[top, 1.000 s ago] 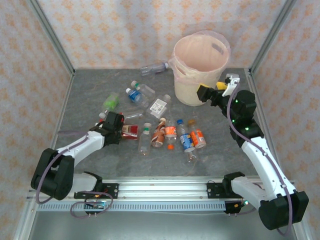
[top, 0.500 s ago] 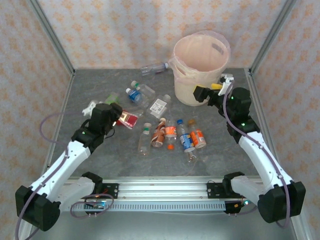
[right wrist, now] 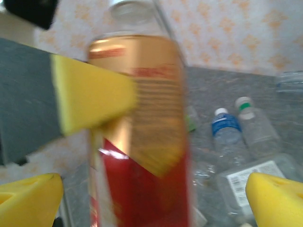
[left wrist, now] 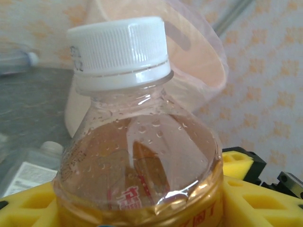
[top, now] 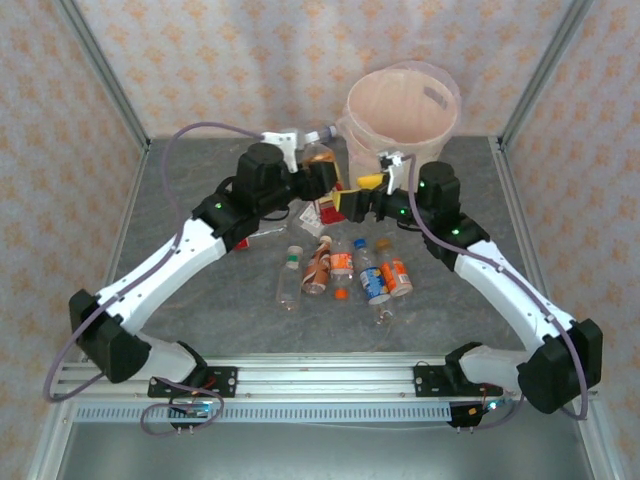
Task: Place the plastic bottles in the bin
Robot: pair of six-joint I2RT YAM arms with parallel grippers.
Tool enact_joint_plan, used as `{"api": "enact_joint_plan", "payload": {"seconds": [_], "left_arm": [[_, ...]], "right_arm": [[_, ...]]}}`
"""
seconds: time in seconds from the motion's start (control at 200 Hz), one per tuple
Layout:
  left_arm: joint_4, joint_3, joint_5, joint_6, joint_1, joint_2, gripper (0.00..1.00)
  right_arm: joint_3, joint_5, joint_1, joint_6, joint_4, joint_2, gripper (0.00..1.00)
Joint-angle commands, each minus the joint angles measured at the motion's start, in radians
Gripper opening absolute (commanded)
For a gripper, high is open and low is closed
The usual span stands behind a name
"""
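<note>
Found jaws of left gripper (top: 320, 182) pinching a red-and-gold-labelled bottle (left wrist: 142, 156) high on its body, white cap standing clear above the yellow pads (left wrist: 251, 194). Found jaws of right gripper (top: 362, 203) spread wide and holding nothing. Saw the same bottle between them in the right wrist view, touching neither pad so far as could be made out.

Compared against the record of a second prior. Placed left gripper then down at table (top: 170, 190) level on this bottle; logged it since as lifted, carried up and across. Recorded bin (top: 400, 120) now just ahead of the left jaws, beyond the cap, bottle not yet over the rim. Placed right gripper earlier hard by the bin wall; logged it since as swung away to face the left. Judged one bottle close to deposit — yet took the facing jaws for either a handover or a crowded approach, and could not tell which.

Noted left arm stretched long and raised, wrist turned toward the bin. Noted right arm bent at the elbow and reaching inward, gripper about level with the left. Logged remaining bottles (top: 340, 265) lying below and behind both sets of jaws — untouched.
</note>
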Motion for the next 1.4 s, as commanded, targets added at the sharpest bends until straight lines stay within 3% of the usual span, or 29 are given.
{"api": "enact_joint_plan", "payload": {"seconds": [0.0,0.155,0.31,0.43,0.636,0.761,0.996,1.071,1.231,1.391], "left_arm": [[0.022,0.062,0.074,0.070,-0.003,0.014,0.62],[0.065,0.061,0.116,0.065,-0.005,0.006,0.61],[0.126,0.055,0.209,0.064,-0.005,0.008,0.62],[0.139,0.062,0.221,0.057,-0.005,0.017,0.62],[0.119,0.074,0.196,0.059,-0.003,0.026,0.63],[0.094,0.078,0.161,0.063,-0.003,0.023,0.70],[0.067,0.075,0.135,0.070,-0.002,0.000,0.97],[0.064,0.064,0.120,0.068,-0.002,-0.022,1.00],[0.036,-0.007,-0.045,0.068,-0.002,-0.117,1.00],[-0.098,-0.107,-0.477,0.018,0.001,-0.239,1.00]], "right_arm": [[0.051,-0.012,0.020,-0.013,0.027,0.039,0.99],[0.065,0.090,0.026,0.008,-0.013,0.082,0.99],[0.079,-0.073,0.027,0.015,0.001,0.119,0.99],[0.088,-0.091,0.027,0.036,0.008,0.129,0.97],[0.086,-0.054,0.027,0.005,-0.005,0.112,0.65],[0.088,0.020,0.027,-0.031,-0.041,0.098,0.57],[0.104,0.153,0.027,-0.062,-0.097,0.096,0.53],[0.119,0.205,0.027,-0.077,-0.126,0.098,0.53],[0.204,0.315,0.020,-0.146,-0.205,0.089,0.54],[0.317,0.463,-0.011,-0.165,-0.212,0.106,0.55]]}}
